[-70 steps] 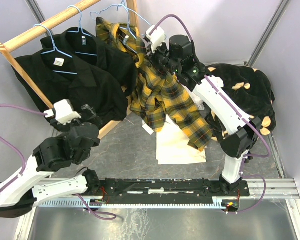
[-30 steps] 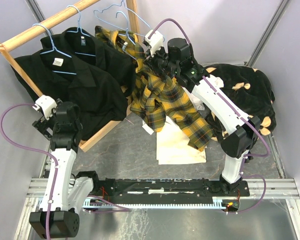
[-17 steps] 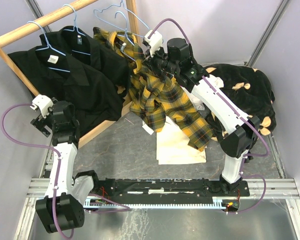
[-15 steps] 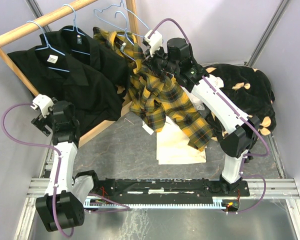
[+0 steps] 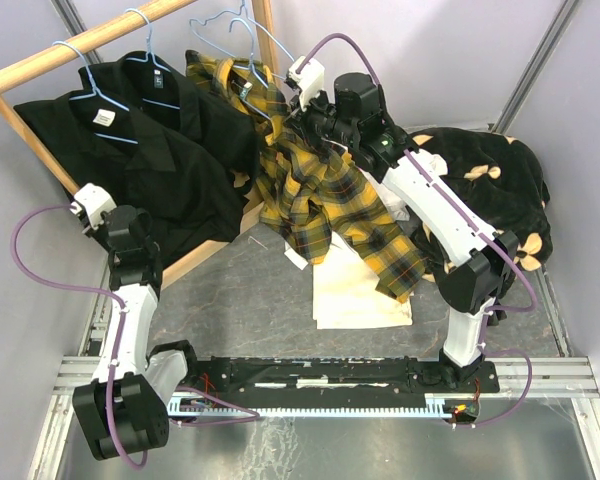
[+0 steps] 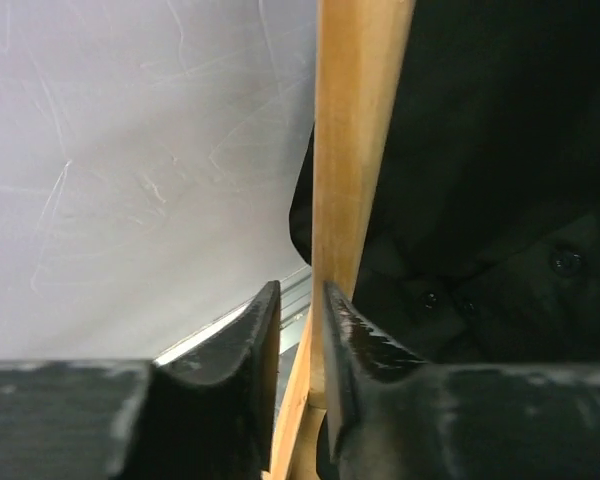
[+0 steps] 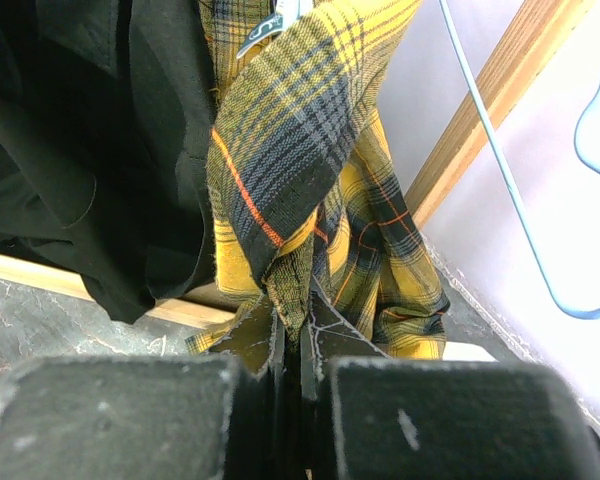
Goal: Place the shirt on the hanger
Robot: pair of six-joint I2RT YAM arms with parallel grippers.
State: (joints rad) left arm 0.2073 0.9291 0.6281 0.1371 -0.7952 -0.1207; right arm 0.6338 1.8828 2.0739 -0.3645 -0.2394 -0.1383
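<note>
The yellow-and-black plaid shirt (image 5: 320,195) hangs bunched from the rack's right end down toward the table. My right gripper (image 5: 302,112) is shut on a fold of it; in the right wrist view the shirt (image 7: 280,130) runs down into the closed gripper (image 7: 295,315). A light-blue wire hanger (image 5: 270,40) hangs on the rod just above, and the hanger (image 7: 500,170) shows to the right of the cloth. Some wire is inside the shirt's collar. My left gripper (image 5: 105,222) is at the rack's left wooden leg (image 6: 360,150), and the gripper (image 6: 300,290) is nearly shut beside it.
Two black shirts (image 5: 150,150) hang on blue hangers from the wooden rod (image 5: 90,40). A cream-white shirt (image 5: 360,290) lies on the table under the plaid one. A black-and-tan fleece garment (image 5: 490,180) sits at the right. Grey walls close in on both sides.
My left arm swung from mid-table to the rack's left leg, and its jaws closed from wide to narrow. The rack shifted slightly left. My right gripper kept hold of the shirt.
</note>
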